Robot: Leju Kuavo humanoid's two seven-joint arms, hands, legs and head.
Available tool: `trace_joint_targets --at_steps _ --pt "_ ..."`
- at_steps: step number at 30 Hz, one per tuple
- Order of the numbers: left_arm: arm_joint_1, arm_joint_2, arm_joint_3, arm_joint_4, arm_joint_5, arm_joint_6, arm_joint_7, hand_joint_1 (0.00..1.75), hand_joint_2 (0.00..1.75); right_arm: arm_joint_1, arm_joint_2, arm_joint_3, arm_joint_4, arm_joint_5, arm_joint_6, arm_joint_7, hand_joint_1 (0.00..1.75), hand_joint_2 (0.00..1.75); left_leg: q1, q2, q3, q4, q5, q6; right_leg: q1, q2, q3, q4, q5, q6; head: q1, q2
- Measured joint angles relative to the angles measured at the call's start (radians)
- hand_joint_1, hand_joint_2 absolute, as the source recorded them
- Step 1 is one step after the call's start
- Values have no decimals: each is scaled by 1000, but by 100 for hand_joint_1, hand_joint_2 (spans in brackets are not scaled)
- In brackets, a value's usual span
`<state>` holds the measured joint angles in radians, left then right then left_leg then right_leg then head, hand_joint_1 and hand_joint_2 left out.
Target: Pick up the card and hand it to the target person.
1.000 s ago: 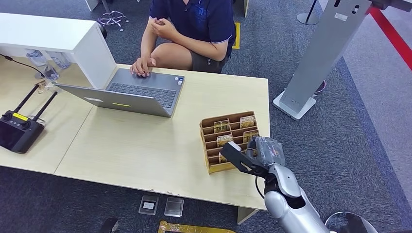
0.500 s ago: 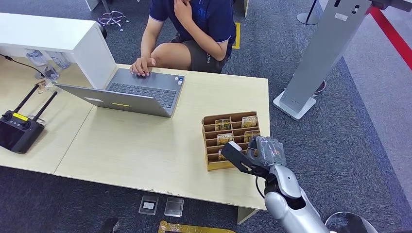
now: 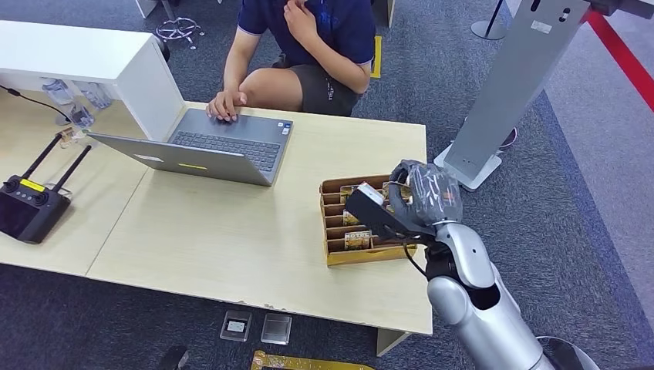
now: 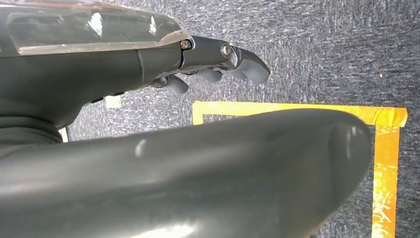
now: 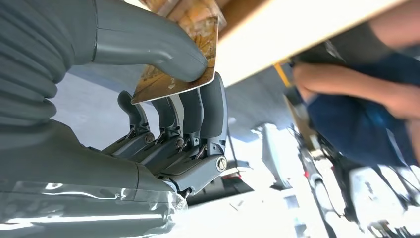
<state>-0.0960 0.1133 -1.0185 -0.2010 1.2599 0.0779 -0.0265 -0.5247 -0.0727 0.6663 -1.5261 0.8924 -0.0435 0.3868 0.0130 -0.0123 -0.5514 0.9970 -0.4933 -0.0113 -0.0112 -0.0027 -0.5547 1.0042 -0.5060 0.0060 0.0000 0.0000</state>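
We pinch the gold card [image 5: 183,54] between thumb and fingers of our right hand [image 3: 420,202], above the cardboard card rack [image 3: 333,254] near the table's [image 3: 231,247] right edge. One person [image 3: 316,46] sits across. Our left hand [image 4: 218,62] hangs over carpet, fingers loosely curled, holding nothing.

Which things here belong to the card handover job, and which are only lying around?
Job: card pinched by right hand; wooden card holder; seated person.

Lying about: laptop; black controller; left hand, holding nothing, above the carpet.
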Motion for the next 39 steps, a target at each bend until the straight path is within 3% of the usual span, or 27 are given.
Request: trace_joint_targets --at_steps 8,16,21,29,33,39 --pt "-3 0 -3 0 -22 -4 -3 0 0 -161 27 17 87 -99 -46 -70 141 175 0 0 -1 0 0 0 0 0 0 0 0 0 -1 0" --pt "-30 0 -17 0 -46 -5 14 0 0 -340 111 45 437 -126 -163 -155 141 175 0 -1 -1 0 1 0 0 -1 0 1 0 0 0 0" --pt "-36 0 -22 0 -43 -3 20 0 0 -398 163 58 627 -120 -179 -185 141 175 0 -1 -2 0 1 0 0 -1 -1 1 0 0 -1 0" --pt "-29 0 -22 0 -32 -1 26 0 0 -431 210 72 800 -118 -194 -201 141 175 0 -1 -1 0 1 0 0 -1 -1 1 0 0 -1 0" --pt "-28 0 -23 0 -30 -1 26 0 0 -436 220 76 852 -118 -200 -206 0 175 0 -1 -1 0 1 0 0 -1 -1 1 0 0 -1 0" --pt "-28 0 -26 0 -29 -2 26 0 0 -437 225 81 904 -118 -214 -212 0 175 0 -1 -1 0 1 0 0 -1 -1 1 0 0 -1 0"
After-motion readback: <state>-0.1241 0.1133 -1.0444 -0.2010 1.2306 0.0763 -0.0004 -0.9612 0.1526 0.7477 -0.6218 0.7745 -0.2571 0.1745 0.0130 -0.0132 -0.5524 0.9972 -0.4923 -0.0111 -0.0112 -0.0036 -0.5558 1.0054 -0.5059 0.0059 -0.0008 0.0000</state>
